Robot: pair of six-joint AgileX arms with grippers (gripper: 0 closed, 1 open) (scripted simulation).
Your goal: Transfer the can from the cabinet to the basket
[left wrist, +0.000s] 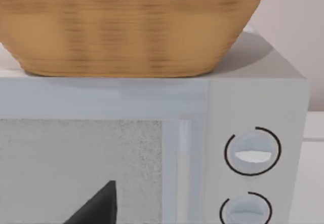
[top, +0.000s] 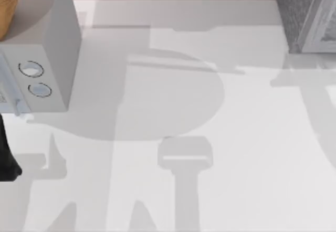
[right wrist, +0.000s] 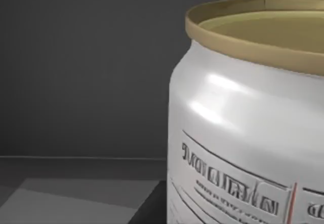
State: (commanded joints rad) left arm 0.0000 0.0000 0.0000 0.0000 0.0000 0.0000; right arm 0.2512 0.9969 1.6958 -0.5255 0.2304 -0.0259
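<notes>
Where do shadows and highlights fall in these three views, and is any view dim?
Top view: broad soft grey shadows, arm-shaped among them, lie across the white table. Left wrist view: evenly lit, the basket throws a shadow on the top of the pale grey box with two dials. Right wrist view: dim dark-grey surroundings, with bright streaks of highlight on the can.

White table (top: 220, 190): dial box (top: 50, 48) left, cabinet (top: 310, 11) right.

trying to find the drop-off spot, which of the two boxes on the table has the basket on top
The pale grey box with two round dials, at the table's left: the orange-brown basket sits on its top. The dark speckled cabinet at the right carries nothing visible.
</notes>
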